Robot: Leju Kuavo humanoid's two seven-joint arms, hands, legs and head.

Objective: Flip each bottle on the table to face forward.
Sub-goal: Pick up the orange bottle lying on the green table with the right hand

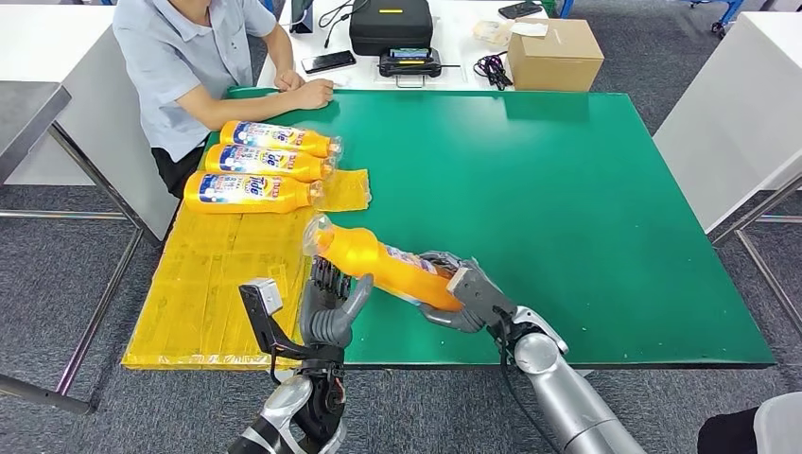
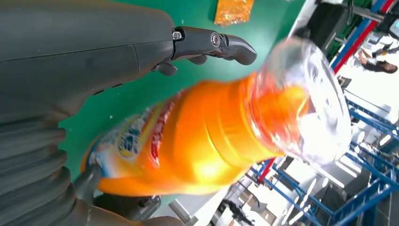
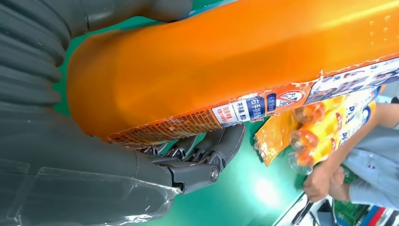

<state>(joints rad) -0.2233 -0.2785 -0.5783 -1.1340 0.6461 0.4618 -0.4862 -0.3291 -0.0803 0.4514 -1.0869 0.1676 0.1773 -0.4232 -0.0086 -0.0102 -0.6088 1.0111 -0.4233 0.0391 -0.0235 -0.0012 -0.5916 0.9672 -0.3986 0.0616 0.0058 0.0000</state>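
An orange bottle with a clear cap hangs tilted above the green table, cap end up and to the left. My right hand grips its base end; the wrist view shows its fingers wrapped under the bottle. My left hand stands upright just below the neck with fingers spread, apart from the bottle or barely touching it. Three more orange bottles lie side by side at the table's left, labels up, caps to the right.
A yellow sheet covers the table's left part. A seated person rests a hand on the far left edge. A cardboard box and a black case stand on the white table behind.
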